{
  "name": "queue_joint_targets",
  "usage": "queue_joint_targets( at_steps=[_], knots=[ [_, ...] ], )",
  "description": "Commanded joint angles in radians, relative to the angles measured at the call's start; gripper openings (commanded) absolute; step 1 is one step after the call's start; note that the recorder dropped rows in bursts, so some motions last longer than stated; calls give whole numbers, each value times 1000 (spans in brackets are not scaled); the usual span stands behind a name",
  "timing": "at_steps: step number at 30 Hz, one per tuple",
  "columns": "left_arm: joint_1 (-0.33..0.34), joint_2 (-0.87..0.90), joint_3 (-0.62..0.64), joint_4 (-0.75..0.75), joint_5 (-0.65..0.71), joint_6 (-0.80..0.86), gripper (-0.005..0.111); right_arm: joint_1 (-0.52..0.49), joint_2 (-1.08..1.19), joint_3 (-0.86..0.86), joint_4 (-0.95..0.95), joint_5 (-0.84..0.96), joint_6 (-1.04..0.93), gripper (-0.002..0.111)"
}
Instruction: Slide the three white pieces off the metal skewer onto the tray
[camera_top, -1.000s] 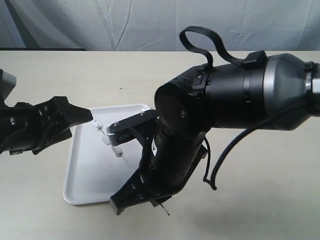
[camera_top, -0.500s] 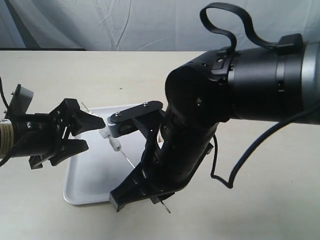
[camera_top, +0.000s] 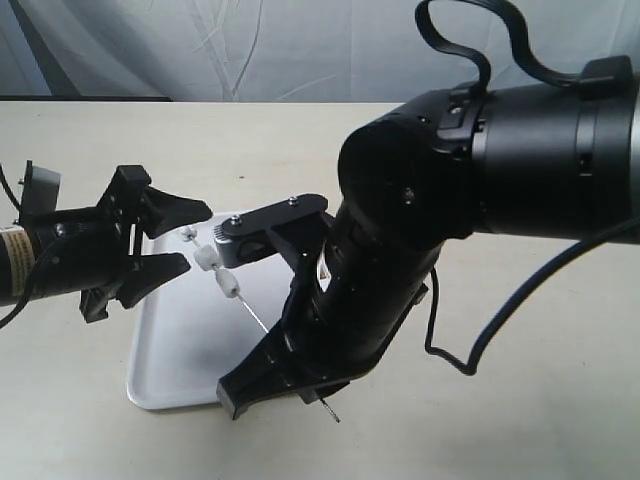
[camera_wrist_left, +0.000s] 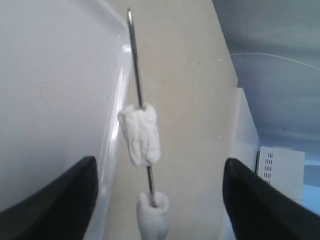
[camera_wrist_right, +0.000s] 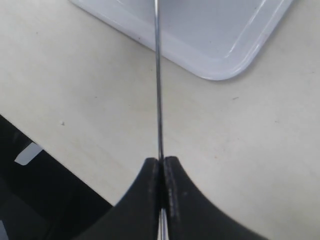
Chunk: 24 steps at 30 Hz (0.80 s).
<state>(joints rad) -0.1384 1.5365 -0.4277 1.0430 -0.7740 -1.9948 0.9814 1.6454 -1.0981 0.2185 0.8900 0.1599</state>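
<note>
The metal skewer (camera_top: 255, 318) slants over the tray (camera_top: 180, 350), and my right gripper (camera_top: 278, 342) is shut on its lower part. In the right wrist view the gripper (camera_wrist_right: 161, 161) pinches the skewer (camera_wrist_right: 158, 80). White pieces (camera_top: 205, 258) sit near the skewer's upper end, with another lump (camera_top: 231, 285) just below; a third cannot be told apart. My left gripper (camera_top: 199, 236) is open, a finger on either side of the skewer's tip. In the left wrist view two pieces (camera_wrist_left: 140, 134) are threaded on the skewer (camera_wrist_left: 134, 55), and the nearer piece (camera_wrist_left: 153, 218) lies within the open gripper (camera_wrist_left: 159, 161).
The tray (camera_wrist_left: 50, 75) lies on a beige table (camera_top: 520, 420), and its rounded corner (camera_wrist_right: 215, 70) shows in the right wrist view. The bulky right arm (camera_top: 450, 190) hangs over the tray's right side. A grey curtain (camera_top: 250, 50) backs the table.
My left gripper has moved right, so its fingers now flank the skewer's tip. The right arm has shifted slightly up with the skewer.
</note>
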Motion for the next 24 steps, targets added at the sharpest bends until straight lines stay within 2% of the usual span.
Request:
queue_joint_targets(
  at_steps=[1, 7, 16, 24],
  knots=[
    [0, 4, -2, -28, 6, 18, 66, -3, -12, -4, -4, 8, -1, -1],
    [0, 4, -2, -81, 11, 37, 66, -3, -12, -4, -4, 28, -3, -1],
    [0, 4, -2, -40, 14, 42, 66, -3, -12, -4, 25, 18, -9, -1],
    [0, 4, -2, -33, 17, 42, 41, -3, -12, -4, 29, 20, -12, -1]
  ],
)
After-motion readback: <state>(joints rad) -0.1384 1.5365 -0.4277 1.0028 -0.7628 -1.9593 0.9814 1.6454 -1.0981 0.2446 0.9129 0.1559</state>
